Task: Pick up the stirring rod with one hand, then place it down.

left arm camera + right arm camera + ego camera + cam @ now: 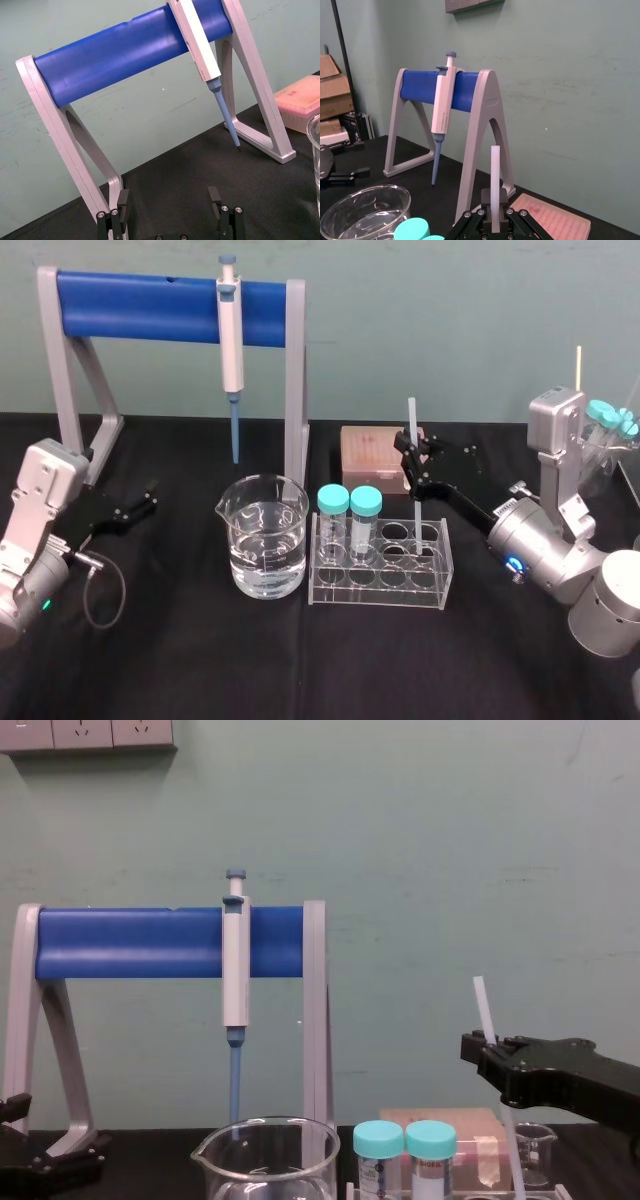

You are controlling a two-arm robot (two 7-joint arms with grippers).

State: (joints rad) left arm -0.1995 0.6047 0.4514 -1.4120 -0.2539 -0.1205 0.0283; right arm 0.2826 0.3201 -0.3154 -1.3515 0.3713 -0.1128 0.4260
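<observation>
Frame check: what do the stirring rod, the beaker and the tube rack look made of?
The stirring rod, upright in the shut right tool: translucent milky white, matte, probably plastic, possibly frosted glass. The beaker: clear, glossy, thin-walled with a pour lip, likely glass. The tube rack: clear flat panels with bright edges, probably acrylic. The left tool sits open, idle.

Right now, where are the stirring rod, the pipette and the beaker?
stirring rod (411, 430): head view, upper shaft.
pipette (231, 340): head view, white body.
beaker (262, 502): head view, upper glass wall.
</observation>
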